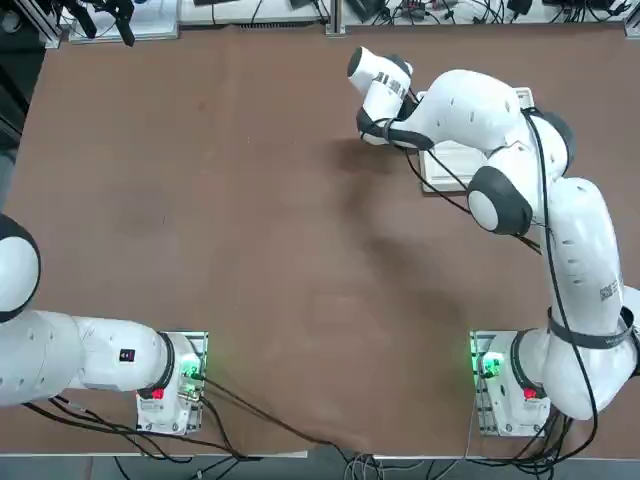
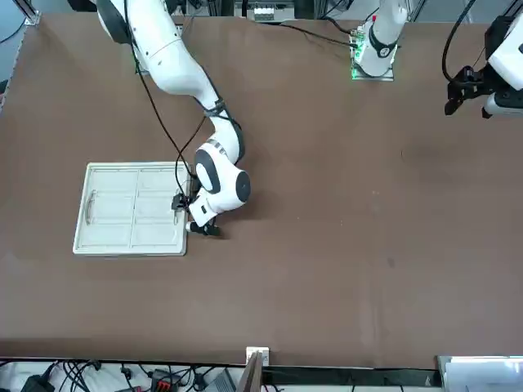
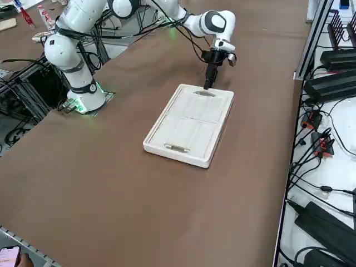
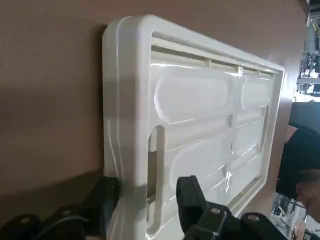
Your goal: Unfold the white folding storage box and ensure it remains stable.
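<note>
Right gripper [image 4: 147, 200]: at the short end of the box [image 2: 131, 208], pointing down; one finger [image 4: 106, 197] outside the rim, the other [image 4: 186, 197] inside it, by the slot-shaped handle hole. Fingers straddle the rim but are still open, not closed on it.

Table [image 2: 343, 220]: brown, bare around the box; nothing lies between gripper and box.

Surroundings: cables and black equipment [image 3: 328, 61] along the table edge in the side view; a green-lit arm base [image 3: 83, 103] well apart from the box.

Box: off-white, folded flat, lying on the table. In the overhead view it sits at about 2 o'clock from centre, mostly hidden beneath the arm. In the front view the gripper stands at the box's 3 o'clock edge.
</note>
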